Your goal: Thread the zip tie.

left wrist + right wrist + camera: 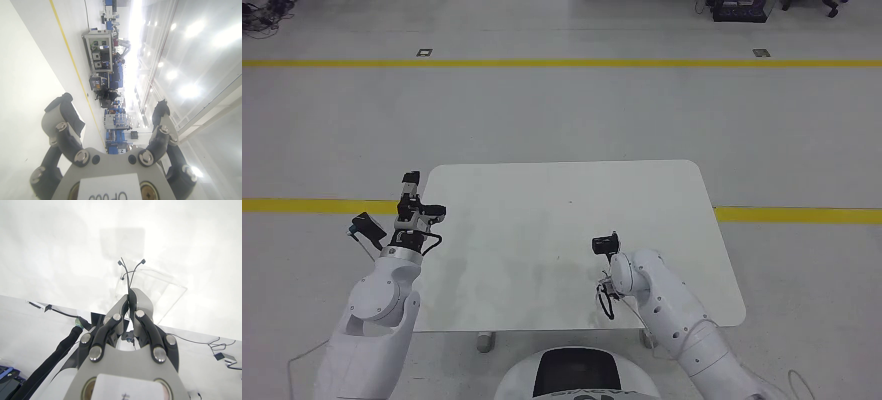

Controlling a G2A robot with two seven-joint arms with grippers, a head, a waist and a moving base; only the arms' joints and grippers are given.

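Note:
Thin black zip ties (129,279) stick out of my right gripper (130,295), which is shut on their strands. Three small square heads fan out beyond the fingertips, and the strands cross just above the pads. In the top view the right gripper (612,288) hangs over the front middle of the white table (542,210). My left gripper (113,102) is open with nothing between its fingers. It sits at the table's left edge (410,196), pointing out over the floor.
A clear plastic box (168,289) lies just beyond the zip ties in the right wrist view. Yellow floor lines (562,63) run behind the table and past both its sides. Cables and a small adapter (220,356) lie nearby.

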